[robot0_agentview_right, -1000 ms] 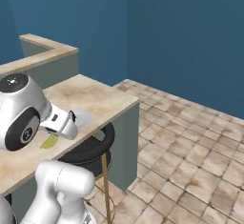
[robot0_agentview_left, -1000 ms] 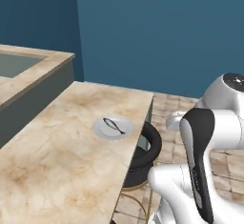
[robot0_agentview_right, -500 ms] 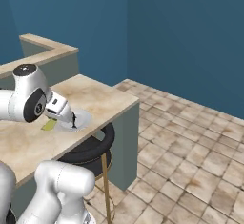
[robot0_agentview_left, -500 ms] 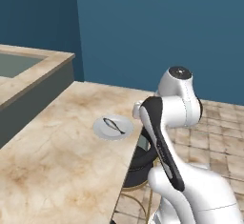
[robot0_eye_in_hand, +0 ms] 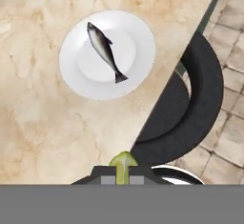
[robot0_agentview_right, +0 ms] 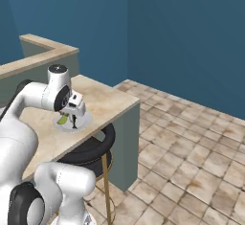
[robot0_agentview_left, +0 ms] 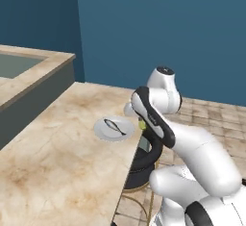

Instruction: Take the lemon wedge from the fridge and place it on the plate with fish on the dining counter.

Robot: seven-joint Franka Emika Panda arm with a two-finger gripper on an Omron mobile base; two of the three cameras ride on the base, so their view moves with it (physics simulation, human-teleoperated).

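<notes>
One lemon wedge, seemingly tool-held.

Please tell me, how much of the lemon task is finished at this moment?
Done: the lemon wedge is out of the fridge, pinched in the gripper. In hand: the gripper hangs over the edge of the dining counter, close to the white plate with the fish; the hand view shows the plate ahead, not under the wedge. Left: move over the plate, lower and release.
</notes>
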